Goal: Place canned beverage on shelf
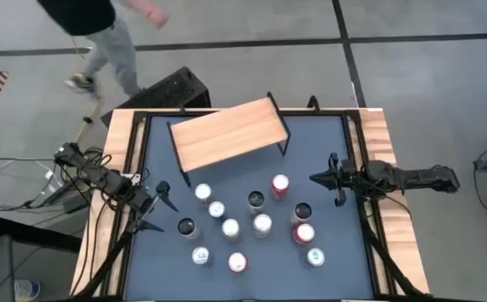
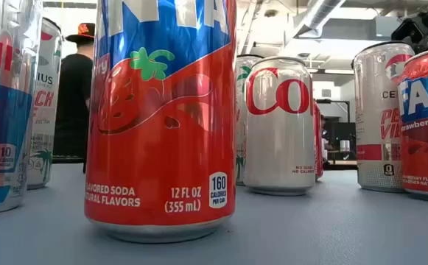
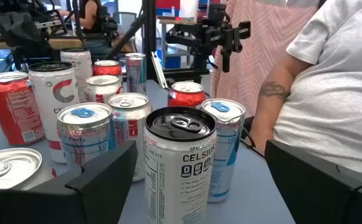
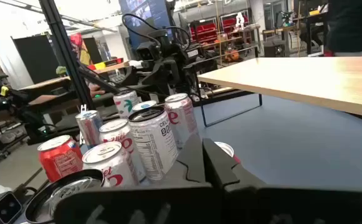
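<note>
left gripper (image 1: 161, 211) jaws open, facing black-topped can (image 1: 186, 226) | right gripper (image 1: 325, 178) jaws closed, empty | cans near shelf (image 1: 226, 132) on bench — rigid, slick, probably heavy; grip mid-body

The shelf (image 1: 229, 132) sits tilted at the far side of the counter (image 1: 327, 138), its board bare, so there's open room on top. Between it and the cans (image 1: 247, 226) there's a strip of bare mat. The cans are bunched close in the middle, 12 by my count in the overhead shot, with narrow gaps. The black-topped can (image 1: 187, 227) stands right in front of the left hand (image 1: 157, 211), whose fingers are spread. The right hand (image 1: 325, 178), fingers closed, hangs beside the red can (image 1: 280, 186), bare mat under it.
</note>
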